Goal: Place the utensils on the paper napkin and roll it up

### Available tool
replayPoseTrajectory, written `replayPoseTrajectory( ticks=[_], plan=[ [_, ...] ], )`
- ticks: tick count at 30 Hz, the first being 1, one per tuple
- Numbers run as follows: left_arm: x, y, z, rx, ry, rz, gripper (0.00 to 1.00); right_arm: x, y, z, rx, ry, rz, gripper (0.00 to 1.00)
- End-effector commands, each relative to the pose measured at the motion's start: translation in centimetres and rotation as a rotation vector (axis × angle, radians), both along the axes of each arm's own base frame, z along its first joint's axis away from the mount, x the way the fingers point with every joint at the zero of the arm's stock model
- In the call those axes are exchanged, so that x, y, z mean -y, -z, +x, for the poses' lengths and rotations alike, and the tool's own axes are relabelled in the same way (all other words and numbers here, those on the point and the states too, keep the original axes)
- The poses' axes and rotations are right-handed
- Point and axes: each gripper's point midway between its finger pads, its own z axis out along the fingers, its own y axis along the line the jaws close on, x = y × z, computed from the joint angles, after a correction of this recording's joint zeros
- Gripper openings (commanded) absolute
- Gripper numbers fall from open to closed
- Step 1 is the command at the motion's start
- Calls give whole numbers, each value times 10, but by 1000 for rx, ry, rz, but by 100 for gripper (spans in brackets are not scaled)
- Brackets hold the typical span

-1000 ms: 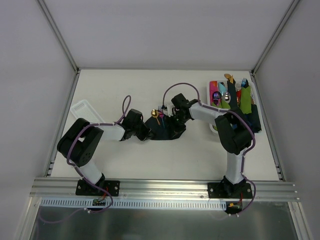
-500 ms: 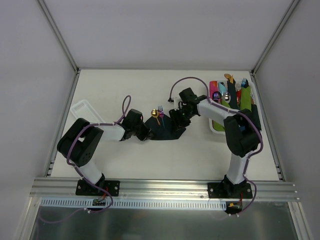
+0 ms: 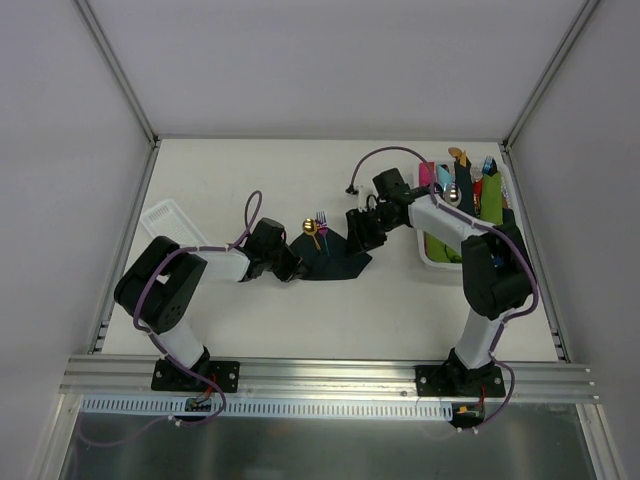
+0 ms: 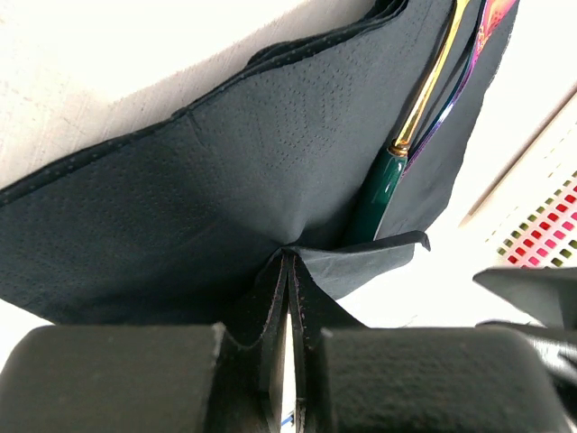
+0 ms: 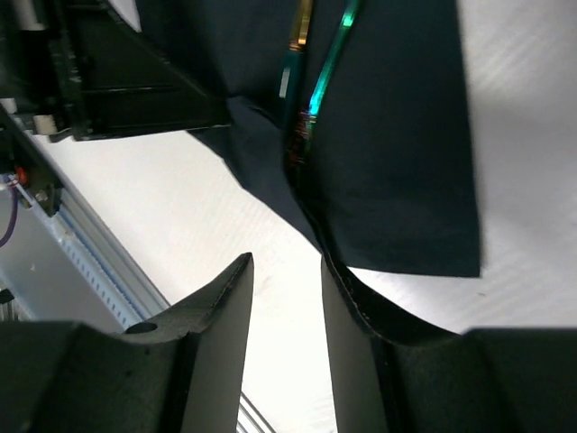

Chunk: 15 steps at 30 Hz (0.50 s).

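Note:
The dark navy paper napkin (image 3: pixel 338 260) lies mid-table. The spoon (image 3: pixel 311 229) with its gold bowl and the fork (image 3: pixel 321 220) lie on it, heads past its far edge. My left gripper (image 3: pixel 290 268) is shut on the napkin's near left corner; in the left wrist view the jaws pinch a fold of the napkin (image 4: pixel 207 180) beside the spoon's gold and green handle (image 4: pixel 389 167). My right gripper (image 3: pixel 358 236) is open and empty at the napkin's right edge. In the right wrist view its fingertips (image 5: pixel 335 275) stand next to the napkin (image 5: pixel 397 153).
A white tray (image 3: pixel 437 257) at the right holds green, pink and dark rolled bundles (image 3: pixel 478 198) with cutlery tips. A clear plastic lid (image 3: pixel 168 216) lies at the left. Grey walls bound the table on three sides.
My right gripper has drawn back up and to the right a little, still by the napkin's right edge. The left arm, napkin and utensils have stayed put.

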Motion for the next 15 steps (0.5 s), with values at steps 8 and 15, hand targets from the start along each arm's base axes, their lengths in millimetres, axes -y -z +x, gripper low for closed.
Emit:
replayPoseTrajectory(
  ticks=[8,15],
  plan=[
    [-31,29,-27,-89,15,174,0,-28,28,-4,-36,-82,53,41],
    [-26,22,-22,-53,43,164,0,-37,34,-4,-31,-129,64,43]
  ],
)
